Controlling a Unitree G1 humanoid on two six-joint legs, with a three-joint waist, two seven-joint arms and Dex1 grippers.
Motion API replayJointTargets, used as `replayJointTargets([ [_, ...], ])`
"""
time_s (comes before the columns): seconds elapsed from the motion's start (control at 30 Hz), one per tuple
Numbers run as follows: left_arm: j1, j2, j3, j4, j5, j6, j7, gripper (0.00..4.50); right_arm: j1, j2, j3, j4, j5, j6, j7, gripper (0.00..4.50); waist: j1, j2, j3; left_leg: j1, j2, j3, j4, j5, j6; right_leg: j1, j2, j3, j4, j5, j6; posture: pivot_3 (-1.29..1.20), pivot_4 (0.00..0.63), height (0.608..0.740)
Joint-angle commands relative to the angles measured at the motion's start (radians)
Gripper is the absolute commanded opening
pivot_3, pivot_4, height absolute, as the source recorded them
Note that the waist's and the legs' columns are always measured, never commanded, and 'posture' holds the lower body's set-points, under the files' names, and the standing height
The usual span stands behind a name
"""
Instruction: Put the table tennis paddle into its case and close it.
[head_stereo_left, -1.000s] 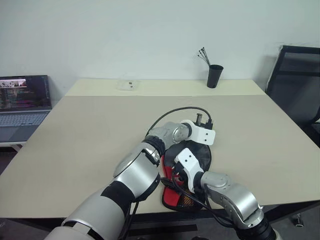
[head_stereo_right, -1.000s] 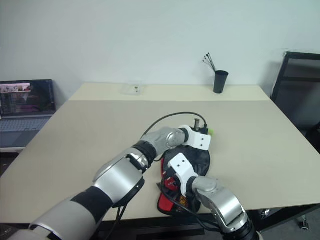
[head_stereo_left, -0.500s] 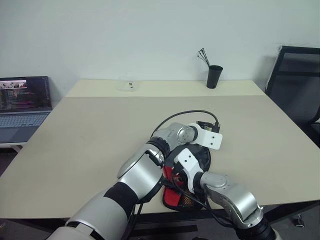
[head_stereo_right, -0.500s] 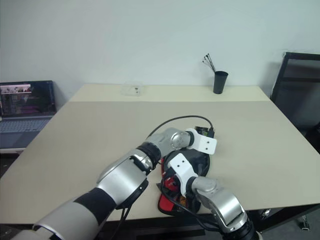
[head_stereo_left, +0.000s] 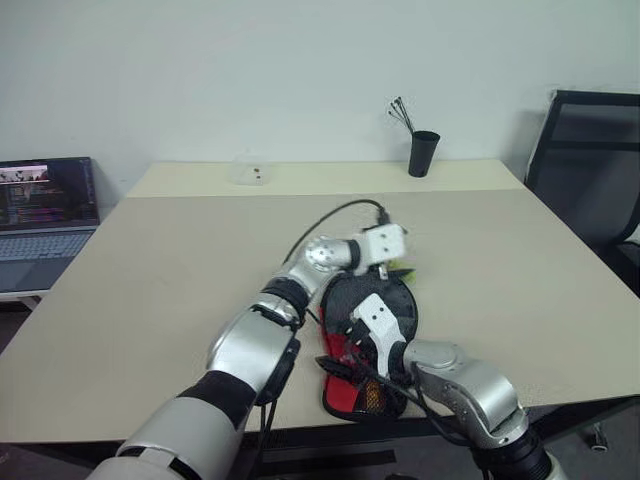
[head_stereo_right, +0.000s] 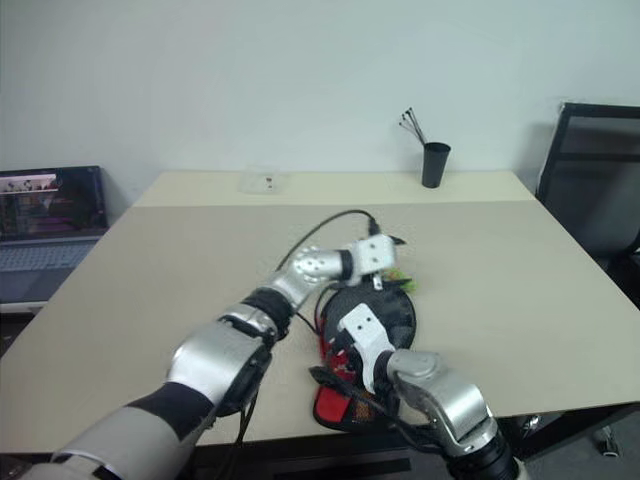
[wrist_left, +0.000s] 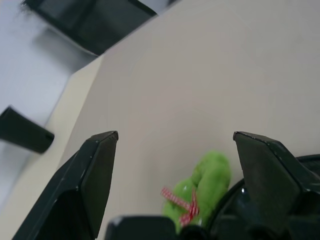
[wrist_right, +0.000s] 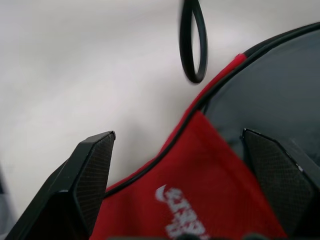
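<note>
From your head cameras, the case lies flat on the beige table near its front edge, long axis running front to back: black round part toward the far wall, red handle part toward you. Your left gripper hovers at the round end, your right gripper over the handle end

In your left wrist view, the fingers stand wide apart, empty, above a green toy touching the case rim

In your right wrist view, the fingers are spread wide over the red, white-lettered handle part
</note>
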Motion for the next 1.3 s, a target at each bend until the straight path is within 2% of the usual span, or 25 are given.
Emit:
replayJointTargets([
  [0.03,0.039,0.074,0.131,-0.066,-0.165,0.088,-0.136,4.01,-0.012,-0.016,-0.099,-0.099,0.097,0.012,0.052,4.50,-0.003,0.000,0.000,0.000,0.000,0.000,0.000,0.000,0.000,0.000,0.000,0.000,0.000,0.000,0.000,0.00,0.150,0.740],
  [0.2,0.217,0.196,0.235,-0.220,-0.324,0.251,-0.297,4.01,-0.048,-0.041,-0.217,-0.130,0.194,0.049,0.073,4.50,-0.017,0.000,0.000,0.000,0.001,-0.002,0.000,0.000,0.000,0.000,0.000,-0.001,0.000,0.000,0.000,0.00,0.150,0.740],
  [0.33,0.415,0.268,0.279,-0.525,-0.448,0.466,-0.351,4.01,-0.092,-0.066,-0.302,-0.025,0.164,-0.041,0.040,4.50,-0.018,0.001,0.000,-0.001,0.004,-0.004,0.000,0.000,0.000,0.000,0.000,-0.001,0.001,0.000,0.000,0.00,0.150,0.740],
  [0.53,0.671,0.361,0.316,-0.980,-0.598,0.801,-0.328,4.01,-0.143,-0.090,-0.375,0.239,0.069,-0.252,-0.024,4.50,-0.017,0.001,0.001,-0.001,0.005,-0.004,0.001,0.000,0.000,0.000,0.000,0.000,0.001,0.000,0.000,0.00,0.150,0.740],
  [0.67,0.724,0.395,0.323,-1.096,-0.635,0.889,-0.288,4.01,-0.136,-0.100,-0.363,0.364,0.022,-0.352,-0.020,4.50,-0.012,0.001,0.001,0.000,0.005,-0.004,0.000,0.000,0.000,0.001,0.000,0.000,0.001,0.000,0.000,0.00,0.150,0.740],
  [0.87,0.725,0.417,0.316,-1.144,-0.650,0.927,-0.258,4.01,-0.127,-0.075,-0.397,0.473,0.034,-0.396,-0.032,4.50,-0.015,0.001,0.001,0.000,0.004,-0.004,0.000,0.000,0.000,0.001,0.000,0.000,0.001,0.000,0.000,0.00,0.150,0.740],
  [1.0,0.725,0.424,0.306,-1.157,-0.653,0.935,-0.251,4.05,-0.124,-0.049,-0.405,0.522,0.049,-0.391,-0.029,3.58,-0.016,0.001,0.001,0.000,0.005,-0.004,0.000,0.000,0.000,0.001,0.001,0.000,0.001,0.000,0.000,0.00,0.150,0.740],
  [1.3,0.704,0.421,0.284,-1.166,-0.660,0.946,-0.247,4.05,-0.172,-0.037,-0.336,0.613,0.015,-0.463,0.040,0.42,-0.019,0.001,0.001,0.000,0.004,-0.003,0.000,0.000,0.000,0.001,0.001,0.001,0.001,0.000,0.000,0.00,0.150,0.740],
])
